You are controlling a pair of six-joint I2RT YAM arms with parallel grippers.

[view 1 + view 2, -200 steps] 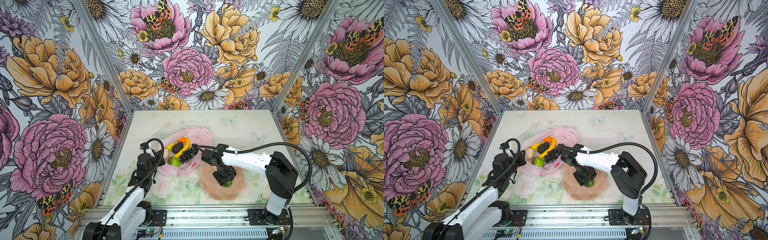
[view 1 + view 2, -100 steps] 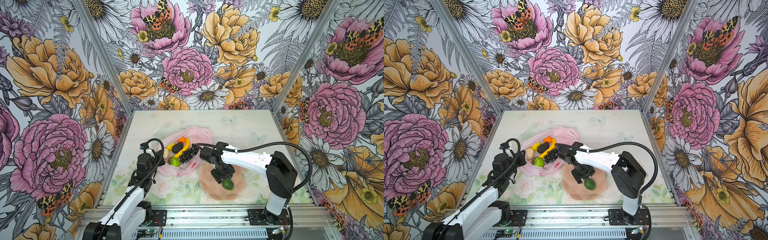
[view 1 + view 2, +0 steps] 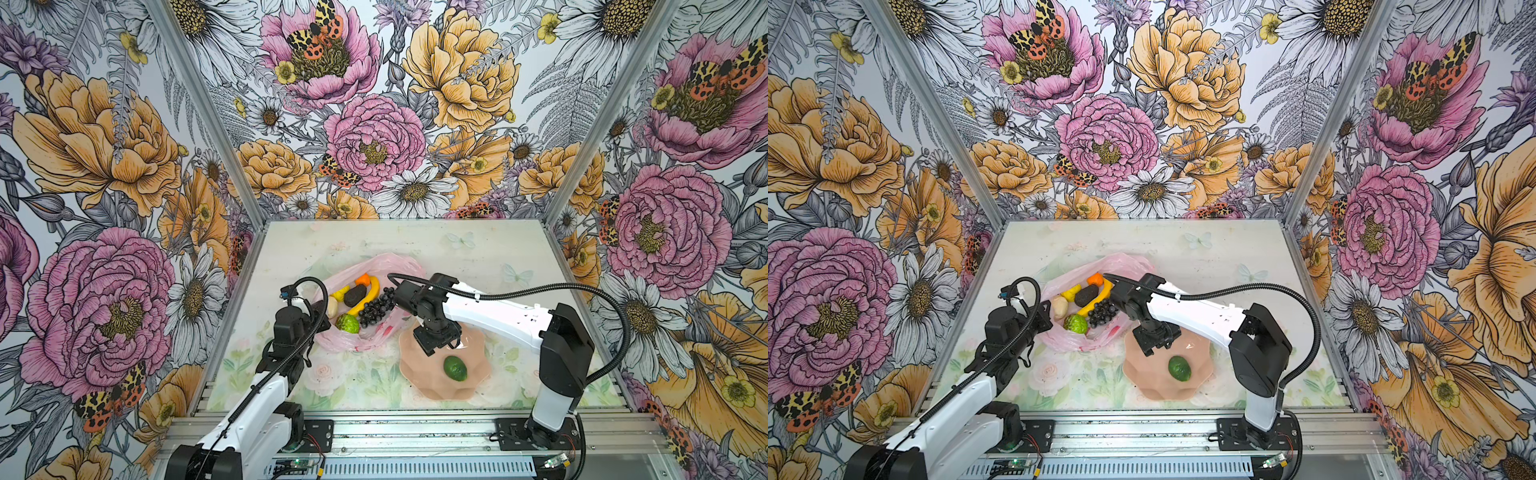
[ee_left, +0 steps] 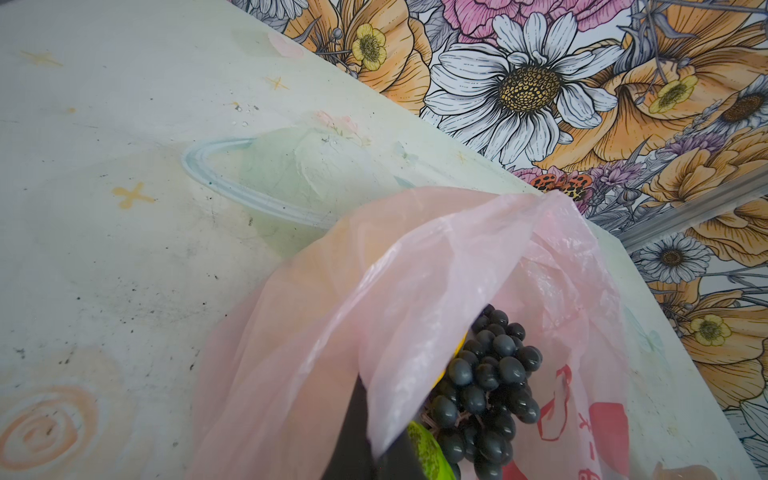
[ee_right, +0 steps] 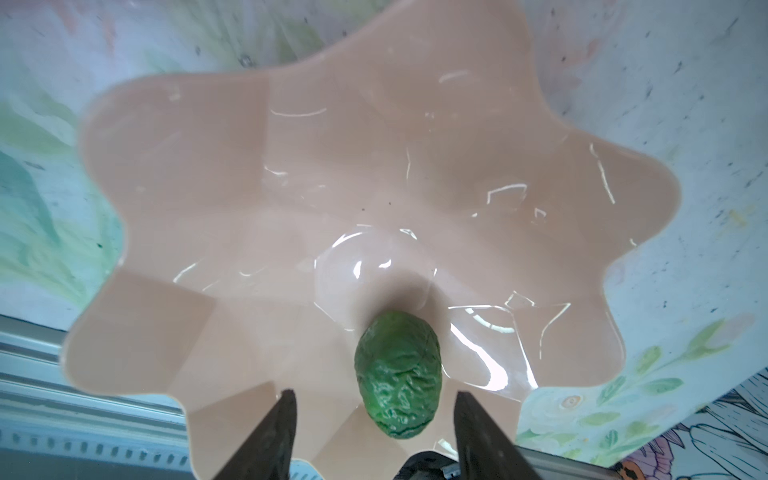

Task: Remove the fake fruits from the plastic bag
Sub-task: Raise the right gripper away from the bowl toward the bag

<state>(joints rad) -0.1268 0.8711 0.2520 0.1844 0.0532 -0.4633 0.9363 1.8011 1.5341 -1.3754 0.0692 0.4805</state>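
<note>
The pink plastic bag (image 3: 376, 266) lies open on the table, left of centre in both top views. Inside it lie the fake fruits: a yellow banana (image 3: 371, 297), dark grapes (image 3: 376, 307), a bumpy lime-green citrus (image 3: 347, 323), a dark oval fruit (image 3: 354, 296), a lemon (image 3: 340, 293), an orange (image 3: 362, 279) and a whitish lump (image 3: 332, 308). My left gripper (image 3: 320, 309) is shut on the bag's near-left rim; in the left wrist view the film (image 4: 415, 291) drapes over its black fingers (image 4: 353, 436) beside the grapes (image 4: 490, 374). A wrinkled green fruit (image 3: 455, 368) lies loose on the plate (image 3: 469, 386). My right gripper (image 3: 436, 338) hangs open above the plate's far side, its fingertips (image 5: 289, 399) apart from the green fruit (image 5: 397, 374).
The peach scalloped plate (image 5: 291, 166) sits at the front, right of the bag, close to the table's front rail (image 3: 395, 419). The right arm's cable (image 3: 540, 291) arches over the right half. Floral walls close in three sides.
The right gripper has opened, lifted off the green fruit and drawn back toward the bag; the fruit now lies free on the plate. The left gripper has not moved.
</note>
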